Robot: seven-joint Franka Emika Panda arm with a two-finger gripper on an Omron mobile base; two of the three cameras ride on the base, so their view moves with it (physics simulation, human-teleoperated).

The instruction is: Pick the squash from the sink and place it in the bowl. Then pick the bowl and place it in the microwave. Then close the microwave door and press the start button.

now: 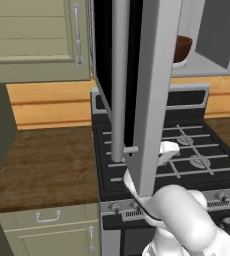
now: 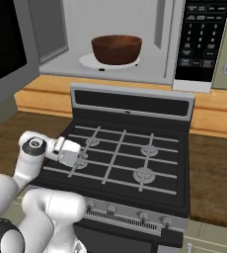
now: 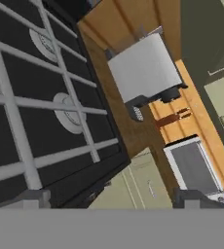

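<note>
The reddish-brown bowl (image 2: 116, 48) sits on the white turntable inside the open microwave (image 2: 110, 20), and its edge shows in the left base view (image 1: 183, 47). The squash is hidden and the sink is out of view. The microwave door (image 1: 137, 75) swings far out over the stove, its black window and long grey bar handle (image 1: 119, 80) facing left. A dark control panel (image 2: 200, 37) is at the microwave's right. My gripper (image 2: 82, 156) hovers low over the stove's left burners, below the door's lower edge. It is open: in the hand view the fingertips (image 3: 33, 198) stand wide apart with nothing between.
A black stove (image 2: 120, 153) with grey grates lies under the microwave, with its knobs along the front. Wooden counter (image 1: 42, 165) flanks it on both sides. A silver coffee machine stands on the counter. Beige cabinets (image 1: 32, 35) hang at upper left.
</note>
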